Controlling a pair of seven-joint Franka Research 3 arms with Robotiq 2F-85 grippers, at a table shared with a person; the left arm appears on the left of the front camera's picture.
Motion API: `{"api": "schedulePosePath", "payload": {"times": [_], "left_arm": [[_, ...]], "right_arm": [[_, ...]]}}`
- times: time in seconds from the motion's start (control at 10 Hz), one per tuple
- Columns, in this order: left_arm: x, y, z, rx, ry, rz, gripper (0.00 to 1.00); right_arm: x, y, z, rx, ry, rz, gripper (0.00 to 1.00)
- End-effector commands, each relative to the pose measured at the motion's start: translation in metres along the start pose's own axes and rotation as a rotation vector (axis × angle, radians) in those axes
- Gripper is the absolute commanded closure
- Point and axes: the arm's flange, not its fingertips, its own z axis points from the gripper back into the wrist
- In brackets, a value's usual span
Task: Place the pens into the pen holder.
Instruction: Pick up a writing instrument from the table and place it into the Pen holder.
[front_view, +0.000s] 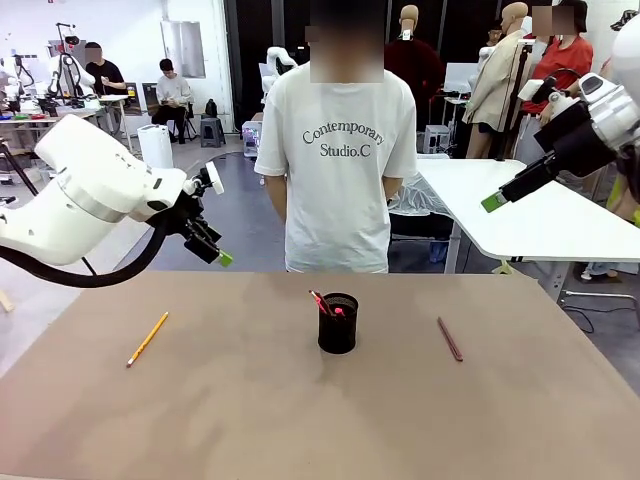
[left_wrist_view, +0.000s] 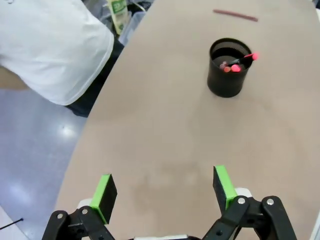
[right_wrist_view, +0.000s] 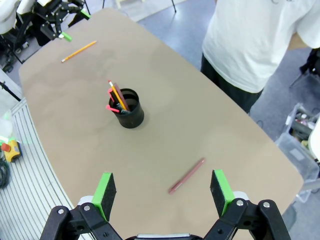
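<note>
Holding red-tipped pens (front_view: 322, 303), black pen holder (front_view: 338, 335)

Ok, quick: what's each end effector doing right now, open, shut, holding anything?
Left end effector: open, holding nothing, raised above the table.
Right end effector: open, holding nothing, raised above the table.

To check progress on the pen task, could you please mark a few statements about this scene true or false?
1. The yellow pencil lies on the table, outside the pen holder. True.
2. The reddish-brown pen stands in the pen holder. False: it lies on the table, apart from it.
3. The left gripper is open and empty. True.
4. The right gripper holds a pen. False: it is open and empty.
5. The pen holder is empty. False: pens stand in it.
</note>
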Motion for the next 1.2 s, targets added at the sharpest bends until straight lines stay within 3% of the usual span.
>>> {"api": "schedulePosePath", "payload": {"times": [0.0, 0.5, 0.6, 1.1], "left_arm": [[-0.005, 0.002, 0.000, 0.017, -0.008, -0.004, 0.00], [-0.001, 0.001, -0.001, 0.008, 0.001, 0.002, 0.00], [-0.005, 0.008, 0.000, 0.127, 0.185, 0.082, 0.00], [-0.032, 0.041, 0.001, 0.284, 0.484, 0.265, 0.00]], "right_arm": [[0.000, -0.001, 0.000, 0.014, -0.020, 0.000, 0.00], [0.000, -0.001, 0.000, 0.014, -0.020, 0.000, 0.00], [0.000, -0.001, 0.000, 0.014, -0.020, 0.000, 0.00], [0.000, -0.001, 0.000, 0.014, -0.020, 0.000, 0.00]]}}
